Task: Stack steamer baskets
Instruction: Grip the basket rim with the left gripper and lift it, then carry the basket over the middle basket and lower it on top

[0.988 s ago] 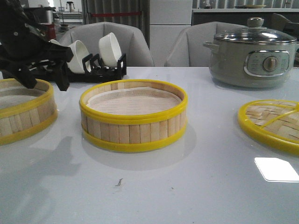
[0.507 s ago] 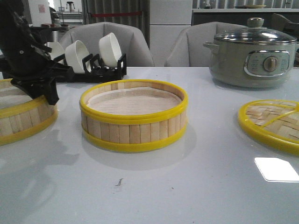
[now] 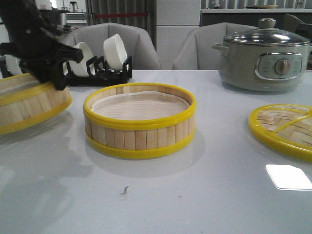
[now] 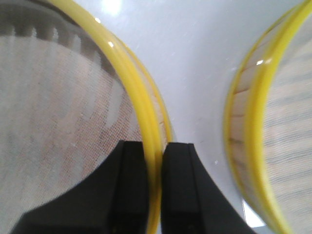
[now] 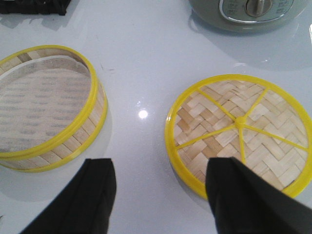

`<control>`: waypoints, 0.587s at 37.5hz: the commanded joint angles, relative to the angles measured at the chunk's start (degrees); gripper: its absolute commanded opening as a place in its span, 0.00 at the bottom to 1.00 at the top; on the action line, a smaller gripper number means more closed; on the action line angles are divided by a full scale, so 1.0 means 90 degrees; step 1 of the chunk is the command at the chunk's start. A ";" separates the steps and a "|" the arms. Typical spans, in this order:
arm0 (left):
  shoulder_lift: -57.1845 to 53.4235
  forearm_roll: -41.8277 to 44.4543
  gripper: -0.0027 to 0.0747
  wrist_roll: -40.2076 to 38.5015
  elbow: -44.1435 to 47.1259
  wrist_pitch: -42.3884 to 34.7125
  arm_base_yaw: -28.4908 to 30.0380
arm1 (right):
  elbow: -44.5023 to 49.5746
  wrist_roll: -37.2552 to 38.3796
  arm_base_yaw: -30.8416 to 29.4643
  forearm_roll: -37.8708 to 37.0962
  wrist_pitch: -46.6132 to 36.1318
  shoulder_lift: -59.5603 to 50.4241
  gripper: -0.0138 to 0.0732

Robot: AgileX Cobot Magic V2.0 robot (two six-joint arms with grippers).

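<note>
Bamboo-slat steamer basket with yellow rims (image 3: 30,103), at nine o'clock on the white counter (image 3: 204,195), now hangs tilted and lifted, where a second ago it sat flat. Left gripper (image 4: 155,161) jaws pinch its rim. Matching second basket (image 3: 139,121) sits centre, unmoved. Right gripper (image 5: 161,195) jaws hover spread above the woven bamboo lid (image 5: 239,131).

**Three cameras, one shared basket**

The front view sits low near the table (image 3: 204,195) edge, facing forward toward the pot (image 3: 263,58) and chairs. The left wrist view looks steeply down, very close, on a basket rim (image 4: 146,122) between its fingers. The right wrist view looks down from higher up over the lid (image 5: 239,131). All three show the middle basket (image 3: 139,122).
</note>
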 commanded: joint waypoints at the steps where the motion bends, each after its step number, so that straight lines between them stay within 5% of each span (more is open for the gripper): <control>1: -0.0507 -0.0001 0.15 0.0000 -0.0866 -0.0031 -0.0408 | -0.0227 0.0005 -0.0044 -0.0002 -0.0471 -0.0049 0.75; 22: -0.0067 -0.0143 0.15 0.0233 -0.1527 0.0283 -0.3139 | -0.0227 0.0005 -0.0044 -0.0002 -0.0350 -0.0049 0.75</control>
